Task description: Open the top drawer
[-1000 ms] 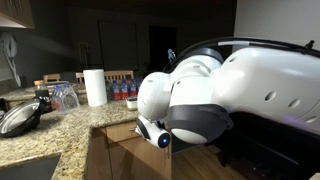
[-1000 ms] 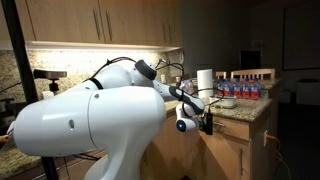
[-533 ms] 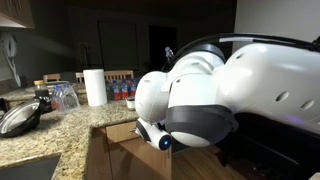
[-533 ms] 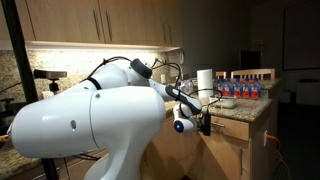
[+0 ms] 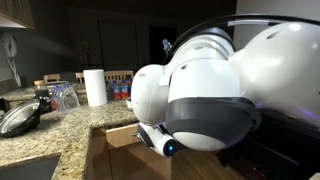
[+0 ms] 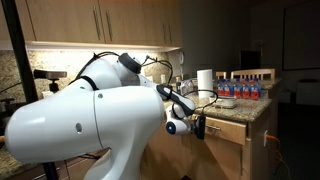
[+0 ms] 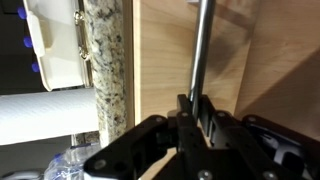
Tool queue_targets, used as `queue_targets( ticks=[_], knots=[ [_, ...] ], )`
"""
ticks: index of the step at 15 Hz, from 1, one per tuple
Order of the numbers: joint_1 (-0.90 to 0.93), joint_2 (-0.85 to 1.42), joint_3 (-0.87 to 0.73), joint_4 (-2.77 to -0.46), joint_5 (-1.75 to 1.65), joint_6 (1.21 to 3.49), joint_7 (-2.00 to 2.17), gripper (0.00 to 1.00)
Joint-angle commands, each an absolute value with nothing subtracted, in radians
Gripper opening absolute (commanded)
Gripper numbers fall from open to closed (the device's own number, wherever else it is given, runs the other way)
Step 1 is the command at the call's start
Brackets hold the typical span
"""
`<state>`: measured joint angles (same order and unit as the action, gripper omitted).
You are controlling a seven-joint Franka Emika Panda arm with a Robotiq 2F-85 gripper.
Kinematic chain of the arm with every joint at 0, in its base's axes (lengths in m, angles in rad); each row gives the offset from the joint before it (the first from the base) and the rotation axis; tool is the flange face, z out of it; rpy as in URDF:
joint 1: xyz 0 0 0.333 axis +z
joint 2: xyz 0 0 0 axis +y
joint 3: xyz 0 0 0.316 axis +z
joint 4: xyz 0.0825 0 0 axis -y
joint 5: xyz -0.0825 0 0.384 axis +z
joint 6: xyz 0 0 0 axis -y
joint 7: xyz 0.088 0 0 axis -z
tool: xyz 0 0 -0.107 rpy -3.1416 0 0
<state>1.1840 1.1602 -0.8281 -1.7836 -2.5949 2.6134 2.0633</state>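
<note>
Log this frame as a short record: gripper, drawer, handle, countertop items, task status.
gripper: closed around the bar handle, seen in the wrist view
top drawer: light wood front, standing a little way out from the cabinet
counter: speckled granite
on counter: paper towel roll, upright
task status: drawer only partly open

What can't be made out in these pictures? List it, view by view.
- Wrist view: the gripper is shut on the bar handle, whose far end runs off the top edge. The top drawer shows only its front; its inside is out of frame.
- Exterior view: the arm hides part of the drawer front; the gripper shows at the handle.
- Exterior view: the gripper is too small and dark to read its grasp.
</note>
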Motion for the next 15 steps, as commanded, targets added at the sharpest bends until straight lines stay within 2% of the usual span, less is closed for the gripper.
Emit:
queue_targets(
  ticks=[1, 2, 3, 4, 5, 6, 7, 8, 9, 11, 12, 13, 15],
  knots=[
    [1.280, 1.113, -0.748, -1.900, -2.629, 2.591, 2.078, 0.08],
    [1.175, 0.977, -0.626, -1.947, -2.618, 2.509, 1.907, 0.08],
    [1.164, 0.950, -0.608, -1.980, -2.632, 2.477, 1.907, 0.08],
    [1.271, 1.046, -0.709, -1.982, -2.639, 2.520, 2.055, 0.08],
    [1.278, 1.035, -0.688, -1.986, -2.598, 2.527, 2.025, 0.08],
    [1.258, 1.002, -0.686, -2.014, -2.645, 2.520, 2.037, 0.19],
    [1.124, 0.879, -0.549, -2.041, -2.633, 2.445, 1.863, 0.41],
    [1.276, 0.989, -0.678, -2.018, -2.611, 2.526, 1.999, 0.44],
    [1.254, 0.949, -0.667, -2.046, -2.641, 2.508, 1.990, 0.44],
    [1.294, 0.946, -0.662, -2.049, -2.598, 2.519, 1.961, 0.55],
    [1.084, 0.789, -0.503, -2.098, -2.683, 2.414, 1.821, 0.62],
    [1.298, 0.930, -0.649, -2.065, -2.606, 2.497, 1.953, 0.68],
    [1.287, 0.899, -0.624, -2.072, -2.606, 2.505, 1.928, 0.81]
  ],
)
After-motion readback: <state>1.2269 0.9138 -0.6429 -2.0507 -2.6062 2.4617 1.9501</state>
